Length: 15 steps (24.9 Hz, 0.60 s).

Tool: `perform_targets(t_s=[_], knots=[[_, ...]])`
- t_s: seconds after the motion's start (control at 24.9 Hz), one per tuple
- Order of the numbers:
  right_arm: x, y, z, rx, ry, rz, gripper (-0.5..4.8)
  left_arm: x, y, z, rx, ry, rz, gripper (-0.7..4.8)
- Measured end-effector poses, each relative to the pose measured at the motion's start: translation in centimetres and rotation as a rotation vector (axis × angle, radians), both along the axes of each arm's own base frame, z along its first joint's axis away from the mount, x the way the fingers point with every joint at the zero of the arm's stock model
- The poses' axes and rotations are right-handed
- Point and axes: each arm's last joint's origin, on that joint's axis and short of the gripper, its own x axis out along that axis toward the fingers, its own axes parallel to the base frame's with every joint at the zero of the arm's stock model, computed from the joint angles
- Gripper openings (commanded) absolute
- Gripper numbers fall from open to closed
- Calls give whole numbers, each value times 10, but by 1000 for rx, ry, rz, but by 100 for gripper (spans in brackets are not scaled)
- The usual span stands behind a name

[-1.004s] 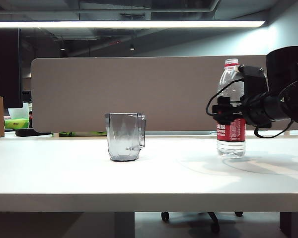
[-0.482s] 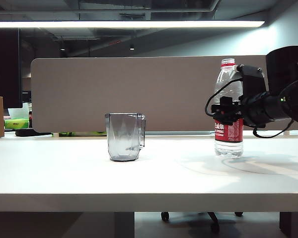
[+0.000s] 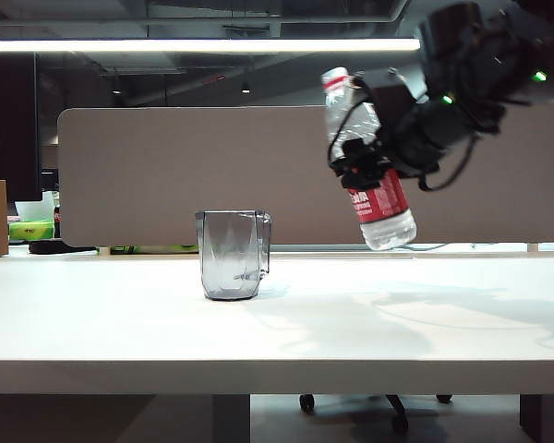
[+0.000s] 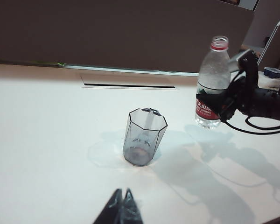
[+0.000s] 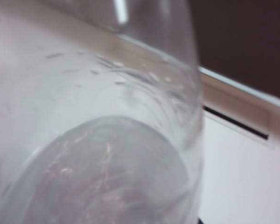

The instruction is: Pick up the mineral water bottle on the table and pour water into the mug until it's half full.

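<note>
While left hand point(image 4: 121, 210) idles, right hand point(image 3: 365, 171) holds tilted bottle point(image 3: 367, 161).

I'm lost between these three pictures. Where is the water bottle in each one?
Exterior view: mineral water bottle upper right, tilted in the air, gripped by the right tool, above the table.
Left wrist view: beyond the mug, beside the dark arm; left tool shut, nearest the camera.
Right wrist view: its clear wall fills the picture.
Shared landmark: the white table.
</note>
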Motion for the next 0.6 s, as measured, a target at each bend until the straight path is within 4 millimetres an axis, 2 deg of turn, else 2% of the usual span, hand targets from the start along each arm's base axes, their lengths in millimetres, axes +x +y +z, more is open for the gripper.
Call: perform_targets(t_s=[0.08, 0.24, 0.44, 0.6], knots=[[2, 16, 11, -142, 4, -6, 266, 0, 0, -1, -1, 15, 0, -5], [3, 32, 25, -273, 0, -8, 266, 0, 0, -3, -2, 30, 0, -5], [3, 37, 31, -405, -7, -12, 266, 0, 0, -4, -2, 39, 1, -5], [3, 33, 27, -561, 35, -11, 266, -1, 0, -5, -4, 56, 2, -5]])
